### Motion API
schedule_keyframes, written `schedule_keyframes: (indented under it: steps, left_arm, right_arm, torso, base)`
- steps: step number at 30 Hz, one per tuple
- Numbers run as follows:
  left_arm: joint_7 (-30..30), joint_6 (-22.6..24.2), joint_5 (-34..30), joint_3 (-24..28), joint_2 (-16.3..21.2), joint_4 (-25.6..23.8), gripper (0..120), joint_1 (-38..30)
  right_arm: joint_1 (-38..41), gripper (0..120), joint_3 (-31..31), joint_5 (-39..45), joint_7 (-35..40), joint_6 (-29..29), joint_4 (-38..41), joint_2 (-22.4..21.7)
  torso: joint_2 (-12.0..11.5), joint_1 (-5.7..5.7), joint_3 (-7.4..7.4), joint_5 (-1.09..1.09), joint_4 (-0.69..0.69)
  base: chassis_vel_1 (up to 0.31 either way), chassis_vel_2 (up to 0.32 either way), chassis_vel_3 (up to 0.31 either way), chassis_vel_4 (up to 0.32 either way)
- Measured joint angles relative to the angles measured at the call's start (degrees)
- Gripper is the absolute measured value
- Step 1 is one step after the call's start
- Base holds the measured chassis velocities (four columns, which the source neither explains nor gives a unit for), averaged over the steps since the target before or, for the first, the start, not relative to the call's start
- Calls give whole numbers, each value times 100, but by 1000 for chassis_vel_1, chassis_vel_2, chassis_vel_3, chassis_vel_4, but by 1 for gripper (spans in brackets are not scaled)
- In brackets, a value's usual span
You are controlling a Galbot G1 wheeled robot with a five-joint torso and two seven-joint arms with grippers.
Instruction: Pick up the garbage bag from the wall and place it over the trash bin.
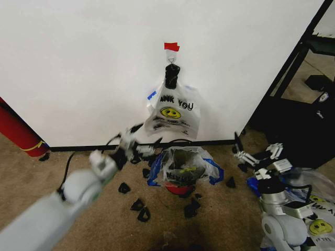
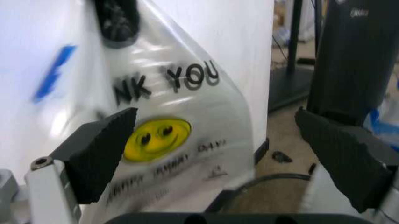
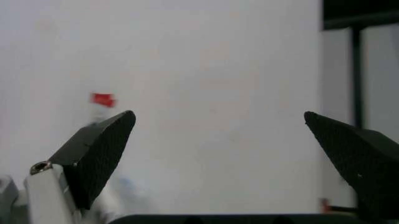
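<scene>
- While the thin see-through whitish plastic garbage bag (image 1: 172, 116) with black "THANK YOU" print and a yellow smiley face hangs flat against the large plain white wall (image 1: 84, 68), it is held at its top by a black clip (image 1: 172, 76) on a hook under a small red tape piece (image 1: 171, 46).
- A blue tape strip (image 1: 152, 95) shows at the bag's upper left edge.
- The left gripper (image 1: 140, 146) is raised near the bag's lower left corner, just short of it; in the left wrist view (image 2: 218, 154) its jaws stand wide apart with nothing between them, the smiley face straight ahead.
- The small round black wire-mesh trash bin (image 1: 180, 178) with a red base stands on the brown carpet (image 1: 78, 167) right below the hanging bag, already carrying a see-through plastic liner with blue edges (image 1: 213, 172).
- The right gripper (image 1: 259, 157) is held high to the right of the bin, well apart from the bag; the right wrist view (image 3: 218, 154) shows its jaws spread and empty, facing the wall.
- Small black scraps (image 1: 140, 208) lie scattered on the carpet around the bin.
</scene>
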Motion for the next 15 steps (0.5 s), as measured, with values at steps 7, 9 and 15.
schedule_keyframes:
  steps: [7, 9, 15]
  left_arm:
    - [513, 1453, -267, 1457, -768, 1122, 100, -1790]
    - [607, 1830, -224, 1586, -1017, 1358, 100, -2000]
    - [1060, 2322, 277, 1841, -1544, 2062, 100, -2466]
  right_arm:
    - [-222, 100, 295, -1372, 1817, -772, 595, 574]
    - [-333, 100, 326, -1436, 2115, -983, 806, 647]
    - [-552, 100, 428, -1511, 2200, -1030, 1153, 842]
  torso:
    - [0, 0, 0, 3, -1]
    - [-1, 0, 0, 0, 1]
    - [0, -1, -1, 1, 0]
  base:
    - [0, 0, 0, 0]
    - [0, 0, 0, 0]
    - [0, 0, 0, 0]
